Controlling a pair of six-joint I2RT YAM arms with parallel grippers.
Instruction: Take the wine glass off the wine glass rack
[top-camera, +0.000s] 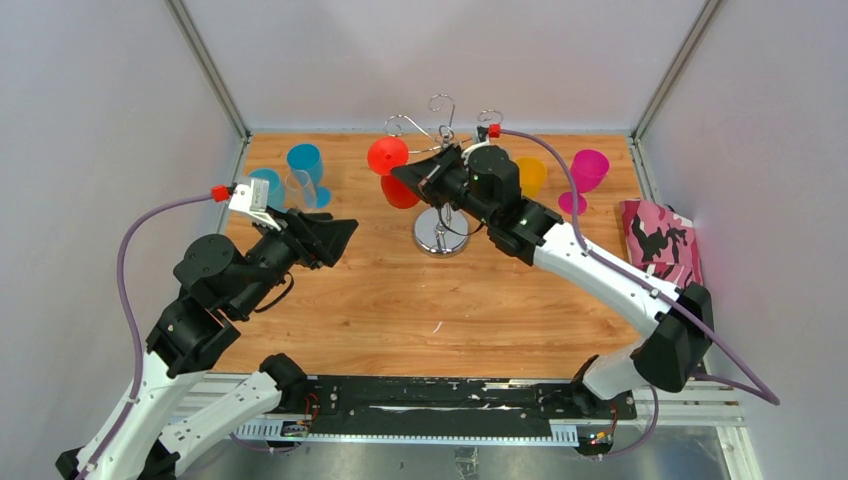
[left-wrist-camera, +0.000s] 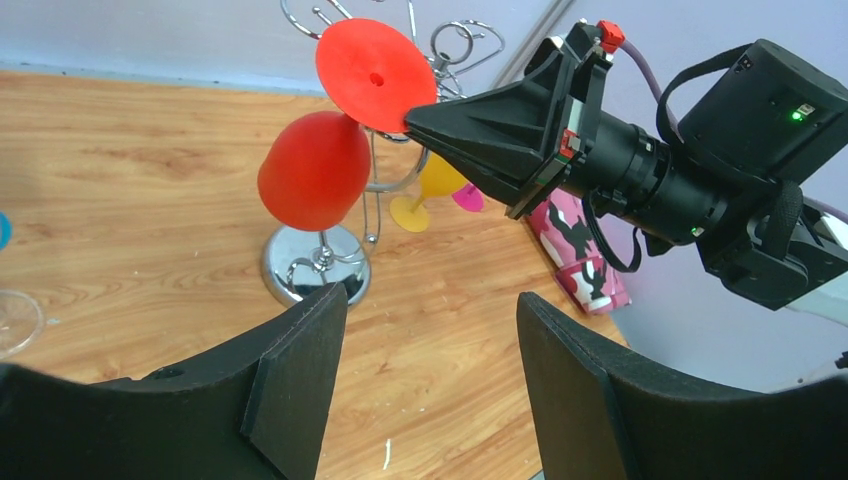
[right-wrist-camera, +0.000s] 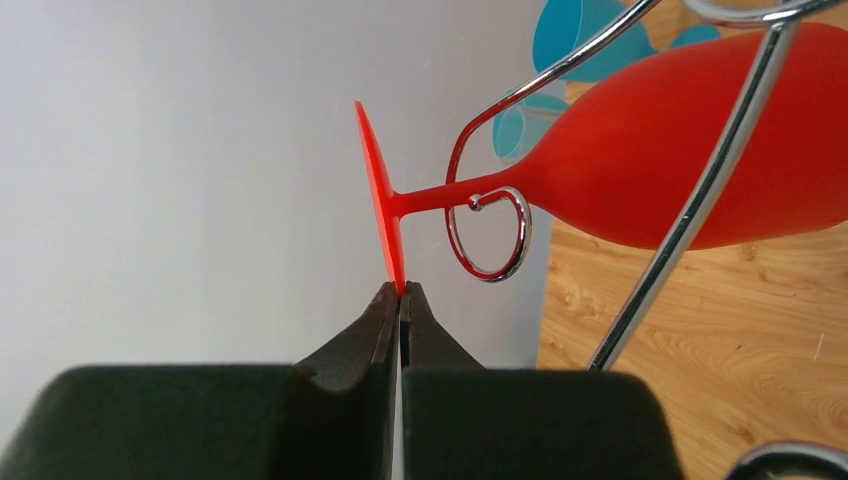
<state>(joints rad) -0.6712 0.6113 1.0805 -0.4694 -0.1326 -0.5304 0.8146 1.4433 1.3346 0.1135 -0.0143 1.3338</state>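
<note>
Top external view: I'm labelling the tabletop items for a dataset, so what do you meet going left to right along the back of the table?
Teal glasses → red wine glass → wine glass rack → orange glass → magenta glass → pink camouflage item.

On the wooden table (top-camera: 400, 310) I saw a blue glass (top-camera: 305, 160) standing at the back left, a second blue glass (top-camera: 268, 183) just left of it, and a clear glass (top-camera: 300, 188) between them. At the back right an orange glass (top-camera: 531, 175) stood beside a magenta glass (top-camera: 588, 170). A pink camo pack (top-camera: 660, 240) lay against the right wall
</note>
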